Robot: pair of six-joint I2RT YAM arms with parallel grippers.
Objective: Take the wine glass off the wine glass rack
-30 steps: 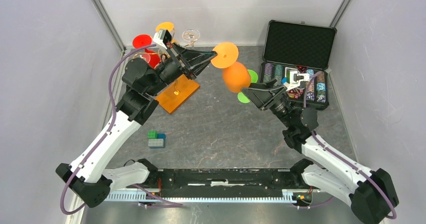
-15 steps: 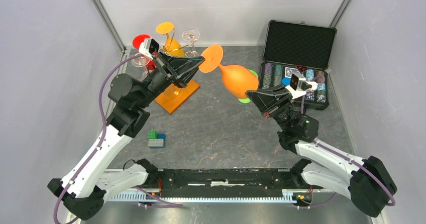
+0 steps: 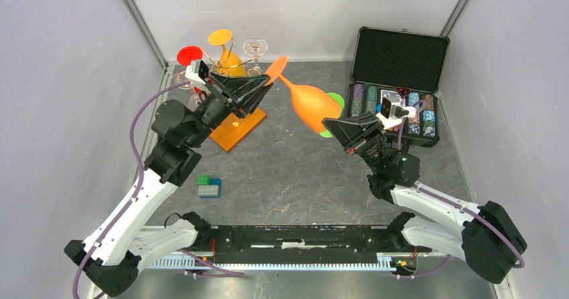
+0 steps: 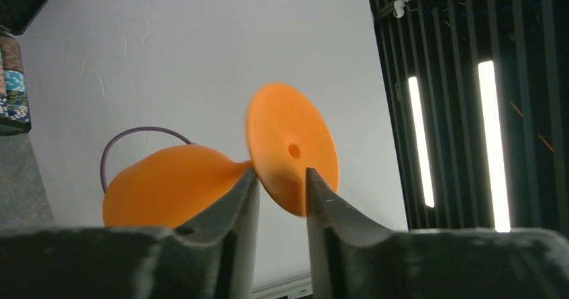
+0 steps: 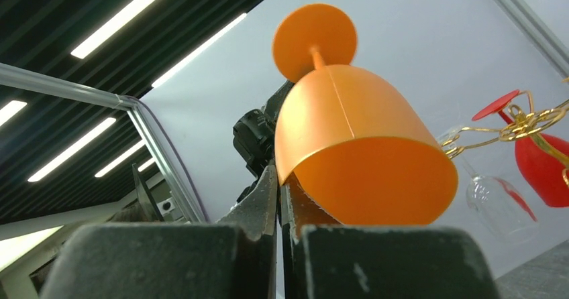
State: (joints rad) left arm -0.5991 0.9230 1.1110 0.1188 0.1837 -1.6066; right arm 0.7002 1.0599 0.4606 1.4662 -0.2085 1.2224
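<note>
Spanning the grey table point(image 3: 295, 178), the two arms reach in from the near edge and meet above its middle. An open black case point(image 3: 402, 51) of chips sits at the far right, out of the way. The wine glass rack point(image 3: 236, 126) stands at the far left on its orange base. Red point(image 3: 190, 54), orange point(image 3: 228, 61) and clear point(image 3: 255, 46) glasses hang foot-up from its gold scrolls, so any glass must slide outward before it comes free. The orange wine glass point(image 3: 310, 104) is already clear of the rack and lies nearly level in the air between the arms, foot toward the rack. The right tool point(image 3: 327, 121) is clenched on the rim of its bowl, one finger inside the wall and one outside, which seems to carry the weight. The left tool point(image 3: 267, 84) sits at the foot with its fingers point(image 4: 228, 212) parted. The foot's lower edge hangs in the gap and looks unpinched, probably a handover to the right arm. A green glass stands beyond the bowl, and small blocks point(image 3: 209, 186) rest near the left arm.
</note>
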